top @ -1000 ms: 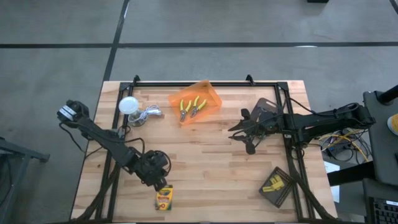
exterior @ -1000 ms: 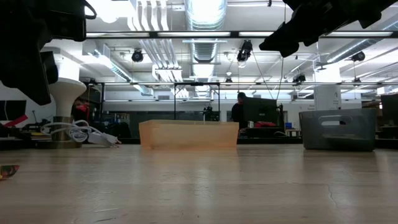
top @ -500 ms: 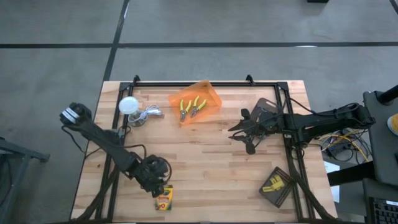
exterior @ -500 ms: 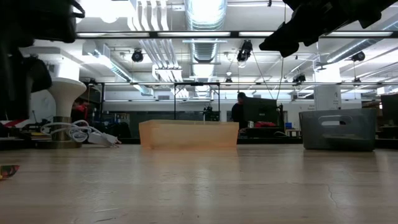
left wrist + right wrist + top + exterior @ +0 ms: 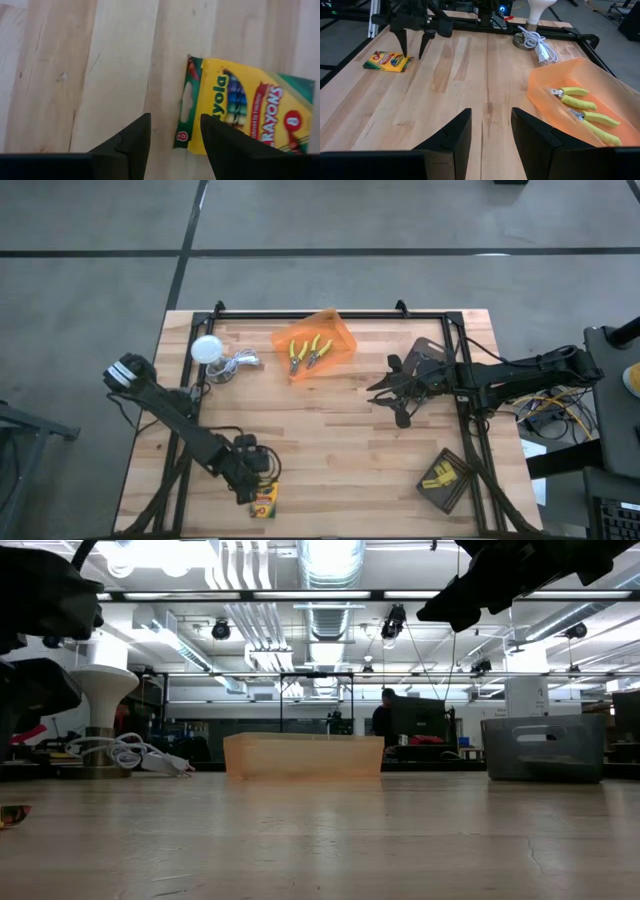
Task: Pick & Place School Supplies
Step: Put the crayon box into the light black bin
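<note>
A yellow-and-green crayon box (image 5: 265,502) lies flat on the wooden table near its near edge, left of centre. My left gripper (image 5: 260,480) points down just beyond the box's far end, open. In the left wrist view its fingertips (image 5: 172,132) straddle the box's green end flap (image 5: 186,107); whether they touch it, I cannot tell. Two yellow-handled pliers (image 5: 308,352) lie inside the orange bin (image 5: 340,340) at the far middle. My right gripper (image 5: 395,395) hovers open over the table's right half, holding nothing.
A white ball lamp (image 5: 207,348) with a coiled cable (image 5: 240,364) stands left of the bin. A dark tray (image 5: 447,480) holding small yellow blocks sits at the near right corner. Bare wood lies between the two arms.
My left gripper has moved toward the table's near edge and down, coming to the far end of the crayon box, and its wrist has rolled. The box has stayed where it was.
</note>
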Robot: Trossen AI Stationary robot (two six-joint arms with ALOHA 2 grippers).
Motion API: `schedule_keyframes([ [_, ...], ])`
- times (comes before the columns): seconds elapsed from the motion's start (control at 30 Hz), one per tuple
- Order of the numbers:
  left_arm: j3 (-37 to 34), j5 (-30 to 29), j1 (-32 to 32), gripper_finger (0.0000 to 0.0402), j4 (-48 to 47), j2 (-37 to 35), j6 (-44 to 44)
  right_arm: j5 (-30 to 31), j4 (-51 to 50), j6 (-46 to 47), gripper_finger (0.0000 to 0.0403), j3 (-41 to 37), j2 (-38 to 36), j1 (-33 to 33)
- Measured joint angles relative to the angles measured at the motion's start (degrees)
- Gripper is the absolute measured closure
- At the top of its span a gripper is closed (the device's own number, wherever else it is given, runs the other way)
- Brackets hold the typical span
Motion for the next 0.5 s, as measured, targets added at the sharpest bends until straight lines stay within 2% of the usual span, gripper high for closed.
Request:
schedule_keyframes([
  [0.27,-1.0,-0.4,0.0,0.0225,0.3,1.4,1.2,0.0,0.0,0.0,0.0266,0.0,0.0,0.0],
  [0.5,-4.0,-0.6,0.0,0.0225,4.7,1.2,-0.4,0.0,0.0,0.0,0.0266,0.0,0.0,0.0],
])
